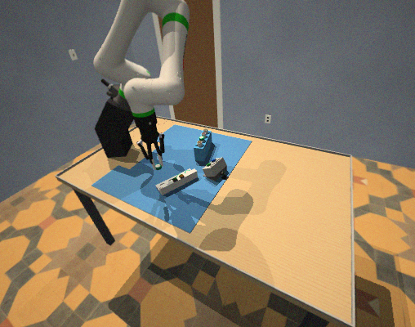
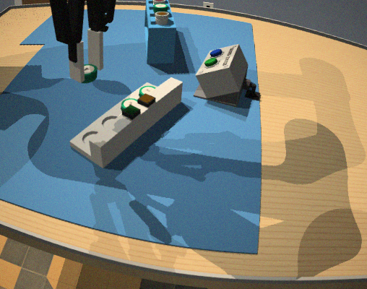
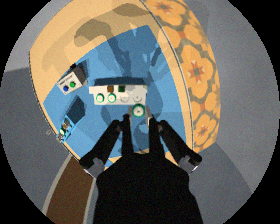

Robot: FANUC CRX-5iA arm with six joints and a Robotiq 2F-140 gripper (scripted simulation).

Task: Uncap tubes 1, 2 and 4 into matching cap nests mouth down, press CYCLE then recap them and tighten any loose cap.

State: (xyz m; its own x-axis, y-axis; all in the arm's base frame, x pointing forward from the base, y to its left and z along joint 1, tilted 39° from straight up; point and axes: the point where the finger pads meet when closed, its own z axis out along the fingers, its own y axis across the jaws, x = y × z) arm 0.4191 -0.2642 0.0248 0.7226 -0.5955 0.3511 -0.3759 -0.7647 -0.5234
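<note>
At the left, the end effector (image 2: 86,70) hangs over the blue mat (image 2: 207,153), its fingers closed narrow on a green cap (image 2: 89,73), held above the mat beside the cap tray (image 2: 135,124). The tray lies just right of it; two green caps (image 2: 129,105) sit in its two nests nearest the far end, the two near nests bare. Farther right and back stands the blue decapping station (image 2: 160,41), three of its tubes uncapped and one still wearing a green cap (image 2: 160,7). Rightmost on the bench (image 2: 316,88) sits the small desk (image 2: 225,77) with its blue key (image 2: 215,52) and green key (image 2: 210,62).
</note>
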